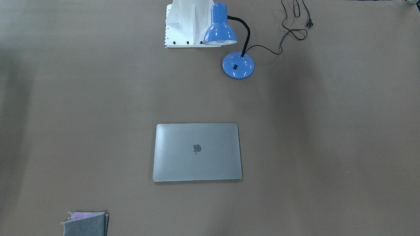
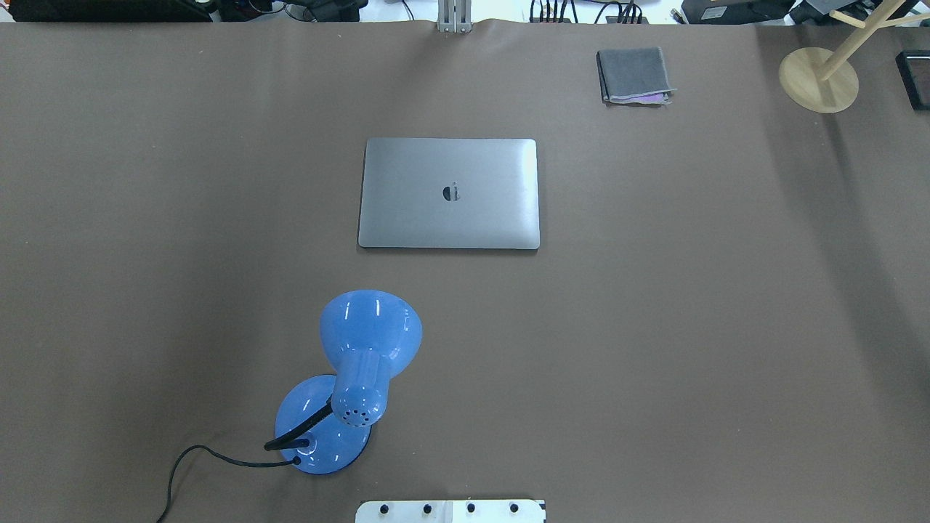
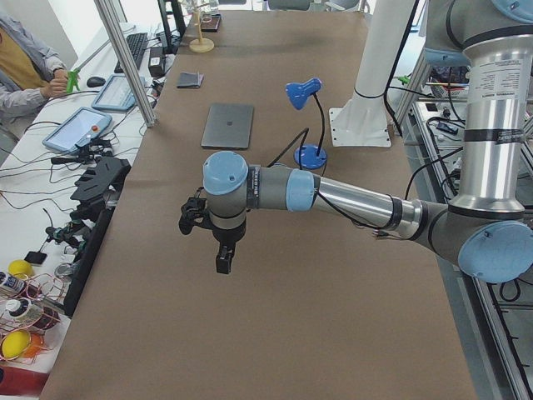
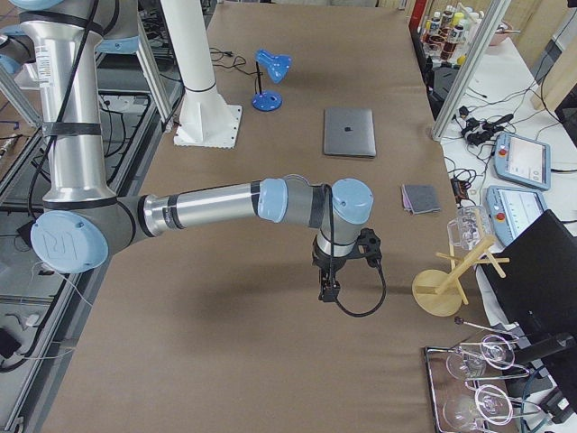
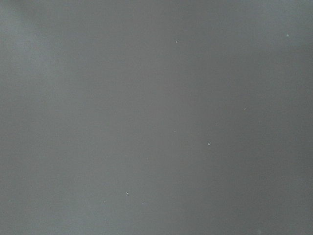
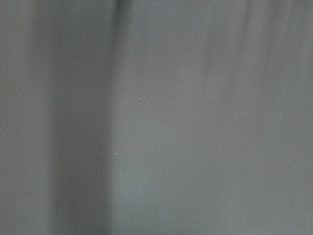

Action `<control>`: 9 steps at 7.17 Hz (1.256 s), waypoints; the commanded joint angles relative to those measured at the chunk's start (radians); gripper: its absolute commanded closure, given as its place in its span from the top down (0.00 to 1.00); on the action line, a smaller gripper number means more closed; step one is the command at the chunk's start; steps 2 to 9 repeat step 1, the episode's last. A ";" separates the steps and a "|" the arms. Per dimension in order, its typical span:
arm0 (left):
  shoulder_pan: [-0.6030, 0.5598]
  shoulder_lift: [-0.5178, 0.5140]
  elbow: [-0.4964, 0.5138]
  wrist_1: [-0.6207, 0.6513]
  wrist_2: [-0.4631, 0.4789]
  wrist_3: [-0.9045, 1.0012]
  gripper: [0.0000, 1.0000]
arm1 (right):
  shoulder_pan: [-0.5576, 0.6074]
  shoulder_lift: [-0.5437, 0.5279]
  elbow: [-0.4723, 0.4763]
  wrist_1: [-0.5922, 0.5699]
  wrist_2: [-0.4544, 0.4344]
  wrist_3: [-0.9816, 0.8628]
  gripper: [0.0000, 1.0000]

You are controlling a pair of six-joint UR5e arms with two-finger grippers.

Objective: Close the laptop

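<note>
The space-grey laptop (image 1: 197, 152) lies flat in the middle of the brown table with its lid down and the apple logo facing up; it also shows in the overhead view (image 2: 449, 194) and both side views (image 3: 228, 125) (image 4: 349, 132). My left gripper (image 3: 223, 262) hangs over bare table far from the laptop, toward the table's left end. My right gripper (image 4: 329, 290) hangs over bare table toward the right end. Both show only in the side views, so I cannot tell whether they are open or shut. Both wrist views show only bare table.
A blue desk lamp (image 2: 367, 349) with a black cord (image 1: 288, 31) stands between the robot's base (image 1: 183, 26) and the laptop. A folded grey cloth (image 2: 634, 75) and a wooden stand (image 2: 819, 78) sit at the far right. A person (image 3: 25, 75) sits beside the table.
</note>
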 commanded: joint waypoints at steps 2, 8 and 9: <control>0.003 -0.002 0.008 -0.003 0.003 0.000 0.99 | 0.000 -0.023 -0.009 -0.002 0.002 0.001 1.00; 0.003 -0.002 0.008 -0.003 0.003 0.000 0.99 | 0.000 -0.023 -0.009 -0.002 0.002 0.001 1.00; 0.003 -0.002 0.008 -0.003 0.003 0.000 0.99 | 0.000 -0.023 -0.009 -0.002 0.002 0.001 1.00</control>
